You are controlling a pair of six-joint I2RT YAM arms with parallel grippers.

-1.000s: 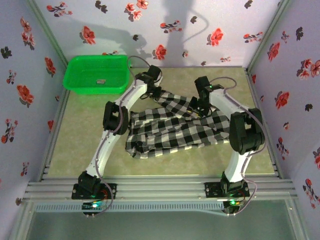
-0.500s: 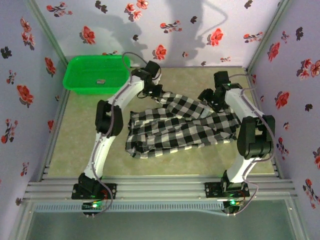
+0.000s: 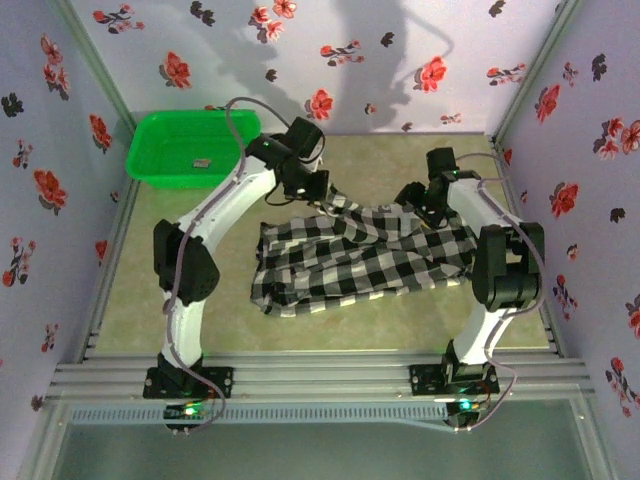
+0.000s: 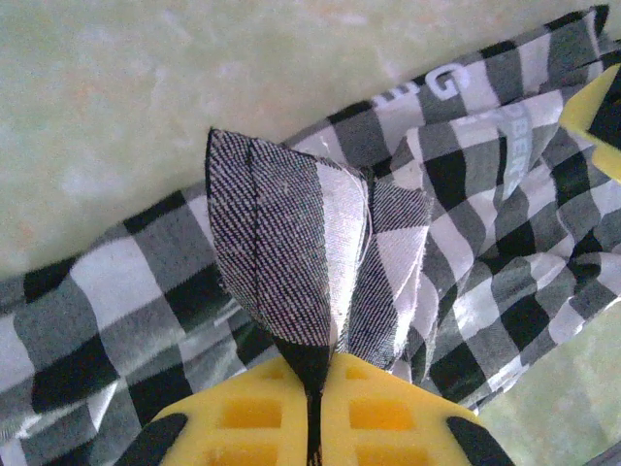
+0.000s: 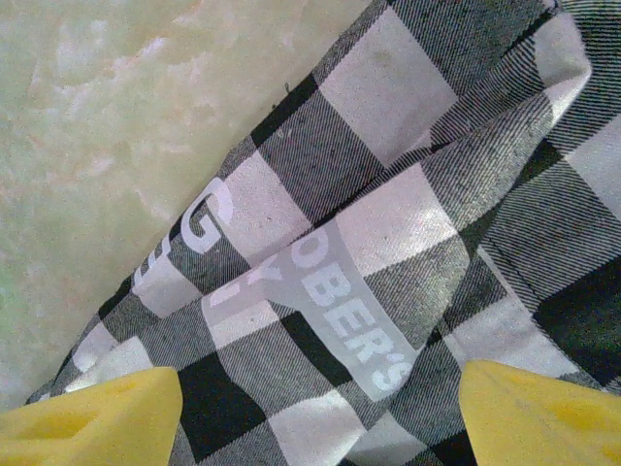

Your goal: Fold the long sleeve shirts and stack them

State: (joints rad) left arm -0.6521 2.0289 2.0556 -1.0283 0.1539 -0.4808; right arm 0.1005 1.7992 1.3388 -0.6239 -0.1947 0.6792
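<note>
A black-and-white checked long sleeve shirt (image 3: 350, 260) lies crumpled in the middle of the table. My left gripper (image 3: 312, 196) is at its far left edge, shut on a pinched fold of the cloth (image 4: 291, 272) that stands up between the yellow fingers (image 4: 388, 413). My right gripper (image 3: 418, 205) hovers over the shirt's far right part, open, with its yellow fingertips (image 5: 87, 417) wide apart above the white-lettered band (image 5: 359, 330). Nothing is between them.
A green plastic basket (image 3: 150, 160) stands at the back left corner, holding one small item. Flowered walls close in the table on three sides. Bare greenish table surface (image 3: 170, 300) lies left of and in front of the shirt.
My left gripper closed on the shirt's far edge and its arm swung out leftward. My right gripper let go of the cloth, opened, and moved right toward the back.
</note>
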